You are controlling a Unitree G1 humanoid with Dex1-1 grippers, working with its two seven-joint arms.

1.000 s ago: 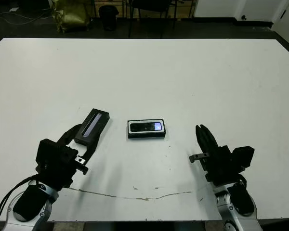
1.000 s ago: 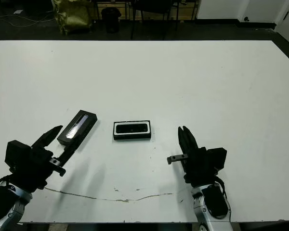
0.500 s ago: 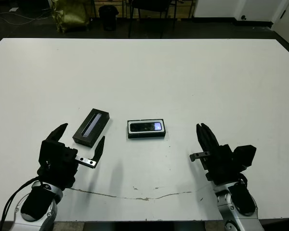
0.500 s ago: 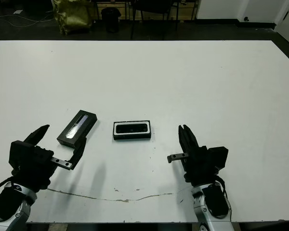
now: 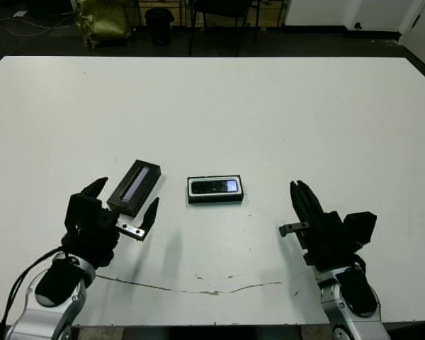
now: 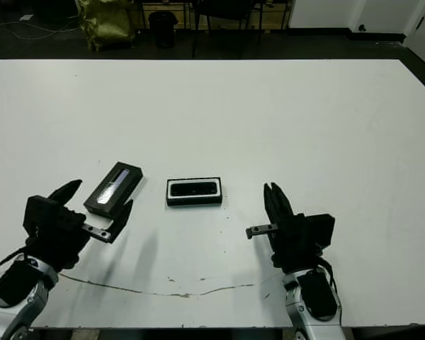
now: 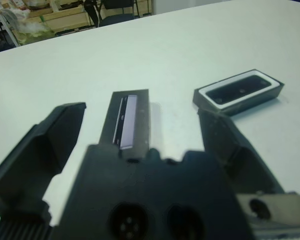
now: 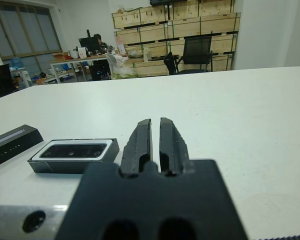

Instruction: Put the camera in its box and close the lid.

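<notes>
Two spread fingers (image 5: 150,213) flanking the lid's (image 5: 134,187) near end.

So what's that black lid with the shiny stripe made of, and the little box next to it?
The lid looks like matte black card or plastic; its long strip gleams silvery-blue, so probably a glossy or foil label. The box looks like the same matte black outside, with a plain white lining around the camera lying inside, maybe card or foam. The pictures can't settle which.
</notes>
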